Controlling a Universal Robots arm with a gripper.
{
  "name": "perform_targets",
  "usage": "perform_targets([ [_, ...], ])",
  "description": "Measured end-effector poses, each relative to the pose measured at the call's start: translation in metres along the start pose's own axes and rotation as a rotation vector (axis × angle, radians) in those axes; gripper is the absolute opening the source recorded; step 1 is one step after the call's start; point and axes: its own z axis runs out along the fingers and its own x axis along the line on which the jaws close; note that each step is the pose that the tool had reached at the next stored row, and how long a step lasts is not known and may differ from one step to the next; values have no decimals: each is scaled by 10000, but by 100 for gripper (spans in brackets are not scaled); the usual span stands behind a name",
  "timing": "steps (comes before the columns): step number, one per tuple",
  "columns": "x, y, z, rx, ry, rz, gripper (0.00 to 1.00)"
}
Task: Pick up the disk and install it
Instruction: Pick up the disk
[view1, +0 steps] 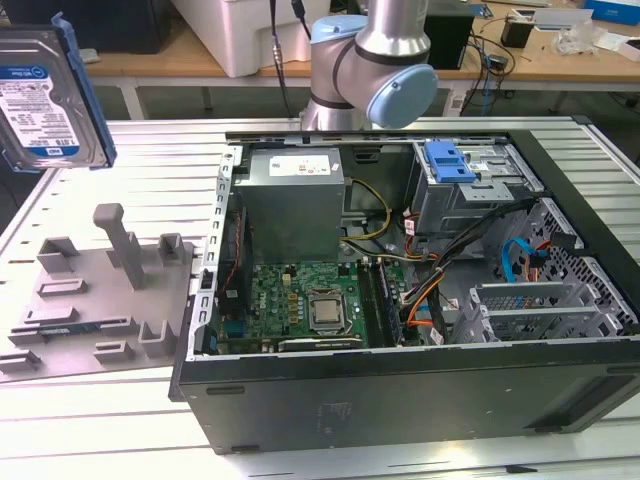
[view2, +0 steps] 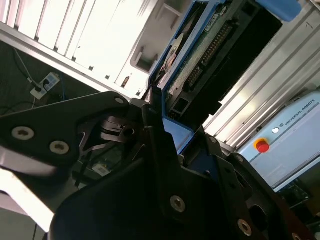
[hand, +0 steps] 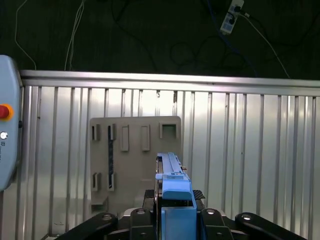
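The disk (view1: 50, 95) hangs on edge in the air, high at the exterior view's left. It is over the grey fixture plate (view1: 100, 300) and well apart from the open computer case (view1: 400, 410). In the first wrist view the gripper (hand: 175, 200) is clamped tight on the disk's blue frame.

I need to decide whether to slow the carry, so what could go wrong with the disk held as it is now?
The pincer is shut on the disk by its blue-framed edge, so the disk might pivot or slip in transit. Inside the computer case, loose cables cross near the drive cage, where a blue bracket sits. The disk could snag or collide there.
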Motion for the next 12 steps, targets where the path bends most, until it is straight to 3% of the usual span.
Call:
perform_targets([
  [8,27,-233,-44,-8,2,15,37],
  [10,36,-307,-56,-11,2,17,37],
  [12,50,-434,-75,-18,1,18,37],
])
